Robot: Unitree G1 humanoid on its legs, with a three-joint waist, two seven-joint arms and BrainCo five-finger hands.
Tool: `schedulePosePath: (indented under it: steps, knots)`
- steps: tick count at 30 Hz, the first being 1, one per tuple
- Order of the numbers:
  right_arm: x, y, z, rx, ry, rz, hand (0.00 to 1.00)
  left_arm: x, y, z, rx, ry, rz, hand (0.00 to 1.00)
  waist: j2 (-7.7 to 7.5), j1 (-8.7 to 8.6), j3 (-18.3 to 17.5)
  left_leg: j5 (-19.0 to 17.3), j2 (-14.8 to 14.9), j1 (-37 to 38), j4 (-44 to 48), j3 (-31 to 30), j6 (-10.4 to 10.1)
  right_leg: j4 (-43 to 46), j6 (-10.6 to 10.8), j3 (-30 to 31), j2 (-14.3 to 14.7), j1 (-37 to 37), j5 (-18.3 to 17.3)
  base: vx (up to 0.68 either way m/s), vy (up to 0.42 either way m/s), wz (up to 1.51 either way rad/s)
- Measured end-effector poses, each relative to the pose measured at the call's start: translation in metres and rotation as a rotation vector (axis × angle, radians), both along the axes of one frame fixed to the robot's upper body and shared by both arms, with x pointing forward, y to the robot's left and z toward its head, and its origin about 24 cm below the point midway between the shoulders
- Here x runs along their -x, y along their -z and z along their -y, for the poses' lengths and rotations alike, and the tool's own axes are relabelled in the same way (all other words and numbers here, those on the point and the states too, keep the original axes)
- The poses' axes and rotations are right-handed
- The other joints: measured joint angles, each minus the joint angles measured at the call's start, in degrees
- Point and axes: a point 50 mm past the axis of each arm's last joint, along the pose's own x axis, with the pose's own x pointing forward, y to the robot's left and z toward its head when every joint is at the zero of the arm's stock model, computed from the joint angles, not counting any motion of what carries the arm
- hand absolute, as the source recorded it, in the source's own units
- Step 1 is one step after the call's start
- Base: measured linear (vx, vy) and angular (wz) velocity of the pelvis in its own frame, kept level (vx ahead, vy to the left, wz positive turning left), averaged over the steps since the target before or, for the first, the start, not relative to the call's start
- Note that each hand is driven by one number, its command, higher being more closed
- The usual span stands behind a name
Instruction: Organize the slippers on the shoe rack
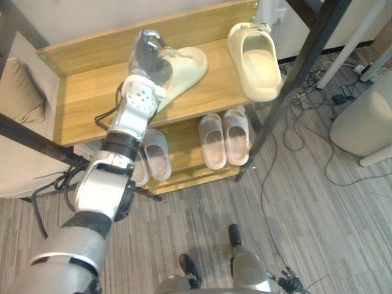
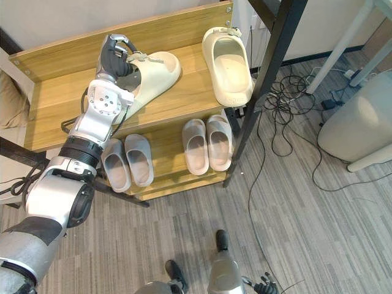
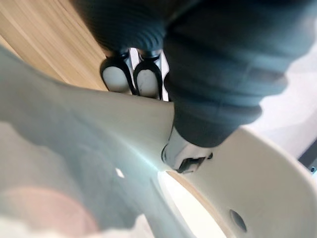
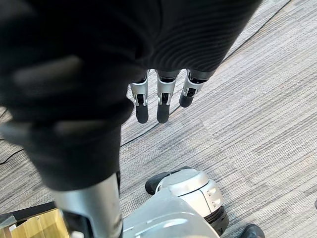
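**Left hand grips cream slipper on top shelf**

The shoe rack point(image 1: 92, 98) has wooden shelves. The left hand point(image 2: 115, 56) is at the top shelf's left-centre, fingers and thumb curled round the strap of a cream slipper point(image 1: 187, 66). That slipper lies slanted; I cannot tell if it is lifted. A second cream slipper point(image 1: 256, 61) sits apart at the shelf's right end. On the lower shelf are a left pale pair point(image 2: 127, 160) and a right pale pair point(image 2: 208, 142), each side by side. The right hand point(image 4: 163, 101) hangs over the carpet point(image 4: 257, 114), fingers straight and holding nothing.
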Motion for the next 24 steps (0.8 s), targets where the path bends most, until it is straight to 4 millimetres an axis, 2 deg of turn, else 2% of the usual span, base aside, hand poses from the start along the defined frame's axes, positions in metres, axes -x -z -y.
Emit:
schedulePosePath:
  steps: [7, 8, 16, 24]
  knots:
    - [-0.001, -0.001, 0.000, 0.010, 0.022, 0.005, 0.00, -0.002, -0.009, 0.015, 0.018, 0.033, 0.005, 1.00, -0.02, -0.15, 0.3, -0.2, -0.6, -0.7, 0.2, 0.0, 0.4, -0.1, 0.3, 0.1, -0.6, -0.5, 0.3, 0.00, 0.000, 0.00]
    - [-0.001, -0.001, 0.001, 0.010, 0.027, 0.008, 0.00, -0.002, -0.010, 0.016, 0.031, 0.039, 0.005, 0.00, -0.01, -0.19, 0.5, -0.2, -0.6, -0.7, 0.2, 0.0, 0.4, -0.1, 0.3, 0.1, -0.6, -0.5, 0.3, 0.00, 0.000, 0.00]
    - [-0.004, -0.002, 0.000, 0.011, 0.033, 0.023, 0.00, -0.002, -0.012, 0.024, 0.117, 0.061, 0.009, 0.00, -0.03, -0.33, 0.8, -0.3, -1.1, -0.7, 0.2, -0.1, 0.6, -0.7, 0.8, 0.1, -1.1, -0.3, 0.7, 0.00, 0.000, 0.00]
    - [-0.004, -0.002, 0.000, 0.010, 0.034, 0.022, 0.00, -0.003, -0.014, 0.024, 0.121, 0.060, 0.003, 0.00, -0.05, -0.39, 0.8, -0.3, -1.3, -0.7, 0.2, -0.2, 0.6, -1.2, 0.9, 0.1, -1.2, -0.1, 1.0, 0.00, 0.000, 0.00]
